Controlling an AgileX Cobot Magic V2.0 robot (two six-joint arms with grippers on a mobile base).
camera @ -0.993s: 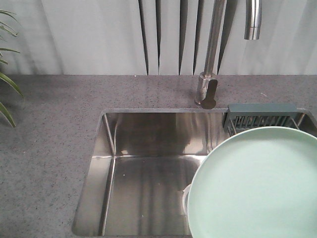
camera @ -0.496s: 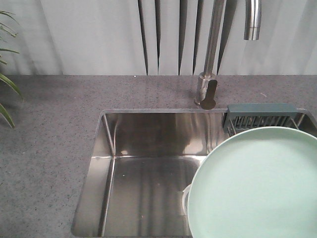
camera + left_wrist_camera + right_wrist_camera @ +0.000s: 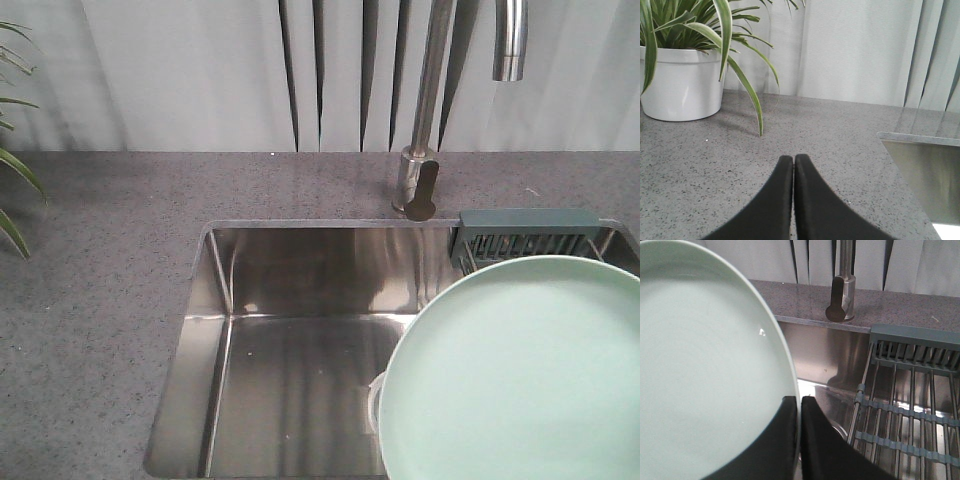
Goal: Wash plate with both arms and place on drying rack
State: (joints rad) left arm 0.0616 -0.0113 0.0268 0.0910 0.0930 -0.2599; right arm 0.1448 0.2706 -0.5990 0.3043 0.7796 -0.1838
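Note:
The pale mint-green plate (image 3: 520, 375) fills the lower right of the front view, held up over the steel sink (image 3: 300, 270). In the right wrist view the plate (image 3: 705, 370) takes up the left half, and my right gripper (image 3: 800, 401) is shut on its rim, one black finger on each face. The drying rack (image 3: 910, 400) of steel rods with grey-teal ends lies across the sink's right side, below and to the right of the plate; its far end shows behind the plate. My left gripper (image 3: 793, 159) is shut and empty above the grey counter (image 3: 830, 130), left of the sink.
A steel tap (image 3: 430, 100) with a lever handle (image 3: 424, 192) rises behind the sink, its spout (image 3: 510, 40) above the rack. A white pot with a green plant (image 3: 682, 82) stands on the counter at the far left. The sink edge (image 3: 917, 137) lies right of the left gripper.

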